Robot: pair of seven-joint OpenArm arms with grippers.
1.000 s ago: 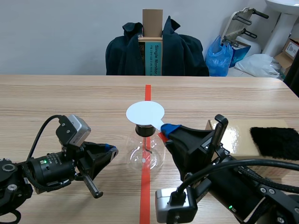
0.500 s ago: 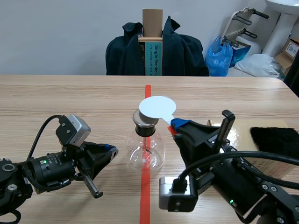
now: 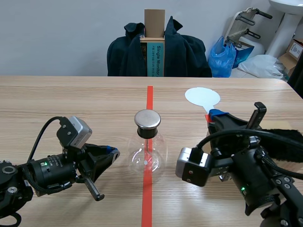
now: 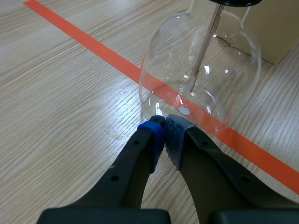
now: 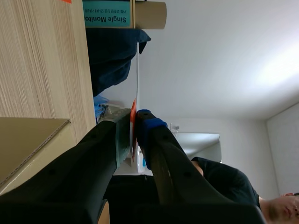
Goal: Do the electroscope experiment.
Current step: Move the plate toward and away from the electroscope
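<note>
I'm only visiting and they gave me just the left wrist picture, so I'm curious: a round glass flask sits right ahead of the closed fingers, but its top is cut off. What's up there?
Observer: A round metal cap tops the flask, and nothing is touching the cap.
Visitor: Is the other arm doing anything?
Observer: Yes. The right gripper is off to the flask's right, shut on a white disc that it holds up, well clear of the cap.
Visitor: Anything else nearby that I can't see?
Observer: A black furry cloth lies flat further to the right.
</note>
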